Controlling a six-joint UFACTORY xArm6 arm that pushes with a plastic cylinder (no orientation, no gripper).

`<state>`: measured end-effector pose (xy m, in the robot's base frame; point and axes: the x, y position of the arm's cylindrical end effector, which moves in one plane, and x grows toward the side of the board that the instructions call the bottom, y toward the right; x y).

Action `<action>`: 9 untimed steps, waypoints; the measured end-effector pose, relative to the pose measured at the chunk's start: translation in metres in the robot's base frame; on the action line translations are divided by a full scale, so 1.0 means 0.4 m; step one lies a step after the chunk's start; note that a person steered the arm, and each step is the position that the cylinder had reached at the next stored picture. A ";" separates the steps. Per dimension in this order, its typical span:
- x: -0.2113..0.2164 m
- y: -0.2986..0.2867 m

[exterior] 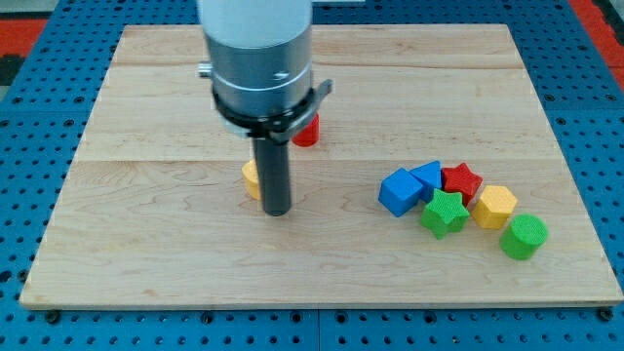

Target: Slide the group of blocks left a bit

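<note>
A group of blocks lies at the view's right: a blue cube [399, 191], a second blue block [427, 175] behind it, a red star [461, 180], a green star [444, 213], a yellow hexagon [495, 206] and a green cylinder [524, 236]. They touch or nearly touch each other. My tip [278, 212] rests on the board left of centre, well to the left of the group. A small yellow block [251, 179] sits just left of the rod, partly hidden by it. A red block [307, 131] shows behind the arm, partly hidden.
The wooden board [146, 244] lies on a blue perforated surface [29, 195]. The arm's grey body [255, 58] covers the board's upper middle.
</note>
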<state>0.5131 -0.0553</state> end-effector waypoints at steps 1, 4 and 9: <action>-0.063 -0.052; -0.189 0.112; 0.056 0.797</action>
<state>0.5353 0.2633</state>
